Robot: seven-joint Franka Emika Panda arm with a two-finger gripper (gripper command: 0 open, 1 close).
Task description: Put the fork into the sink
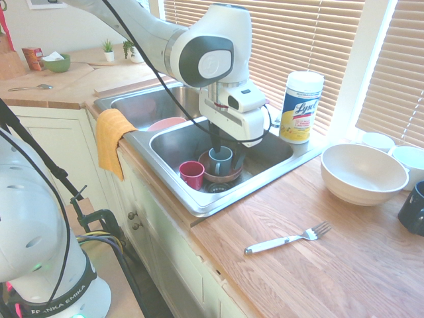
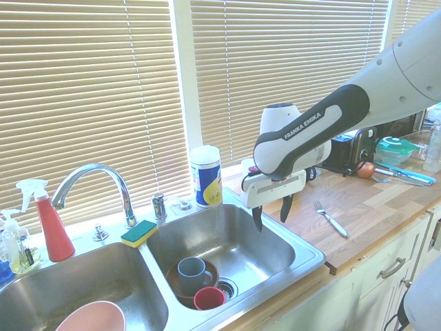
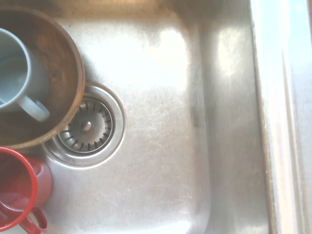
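The pincer (image 2: 272, 215) gapes empty beside the tub (image 1: 302, 107) reading, seemingly, "Lysol"; arm (image 2: 344, 114): "FRANKA EMIKA".

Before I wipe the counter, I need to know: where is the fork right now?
In the first exterior view, the fork lies on the wooden counter, right of the sink, in front of the large white bowl.

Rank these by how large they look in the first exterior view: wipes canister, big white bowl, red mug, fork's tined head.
1. big white bowl
2. wipes canister
3. red mug
4. fork's tined head
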